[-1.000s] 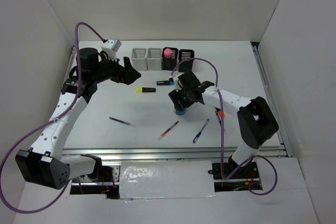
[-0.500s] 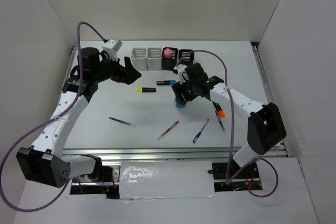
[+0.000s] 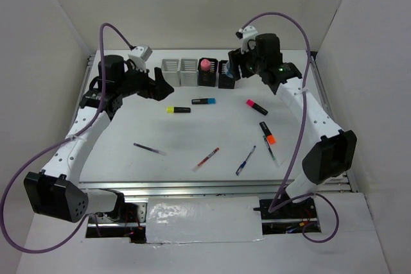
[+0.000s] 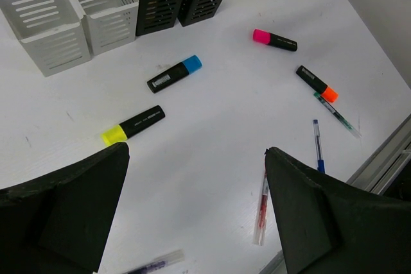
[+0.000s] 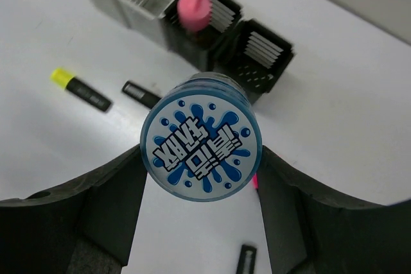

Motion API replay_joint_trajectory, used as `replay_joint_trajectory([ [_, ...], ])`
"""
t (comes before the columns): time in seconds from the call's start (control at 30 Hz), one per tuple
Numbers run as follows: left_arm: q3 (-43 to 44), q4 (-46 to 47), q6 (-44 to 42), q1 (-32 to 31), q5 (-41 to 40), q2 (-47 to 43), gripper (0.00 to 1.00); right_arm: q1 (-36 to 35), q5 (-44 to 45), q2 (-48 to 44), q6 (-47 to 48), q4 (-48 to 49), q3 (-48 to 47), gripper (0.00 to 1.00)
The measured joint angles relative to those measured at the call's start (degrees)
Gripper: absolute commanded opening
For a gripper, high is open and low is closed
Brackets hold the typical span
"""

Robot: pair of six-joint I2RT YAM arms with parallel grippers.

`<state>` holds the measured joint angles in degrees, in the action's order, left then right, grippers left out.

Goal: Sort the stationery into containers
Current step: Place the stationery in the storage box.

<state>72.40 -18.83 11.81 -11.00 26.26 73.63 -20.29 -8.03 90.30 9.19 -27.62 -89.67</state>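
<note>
- Right gripper [image 3: 236, 70] clamped on blue stubby cylinder [image 5: 200, 147]. Long axis runs along fingers, pointing down at table; printed end faces wrist camera.
- Empty black holder [image 5: 257, 52], right end of row, lies just ahead, slightly right of cylinder. Cannot tell if opening directly beneath.
- Right arm stretched far to row.
- Left gripper [image 4: 196, 152]: fingers apart, nothing held; hovers near grey holders [image 4: 48, 30].

Robotics lab test cell, by the look of it: white table [image 3: 128, 126] boxed in by plain white panel walls [image 3: 212, 4]; aluminium rail [image 3: 192, 188] along the near edge; purple cables [image 3: 276, 14] looping off white robot arms [image 3: 77, 139].
</note>
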Motion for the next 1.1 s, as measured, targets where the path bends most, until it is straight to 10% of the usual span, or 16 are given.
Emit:
replay_joint_trajectory([
  [1.1, 2.49, 1.49, -1.60, 1.27, 0.72, 3.78, 0.99, 7.10, -2.10, 27.30, 0.66, 8.76, -19.26, 0.12],
])
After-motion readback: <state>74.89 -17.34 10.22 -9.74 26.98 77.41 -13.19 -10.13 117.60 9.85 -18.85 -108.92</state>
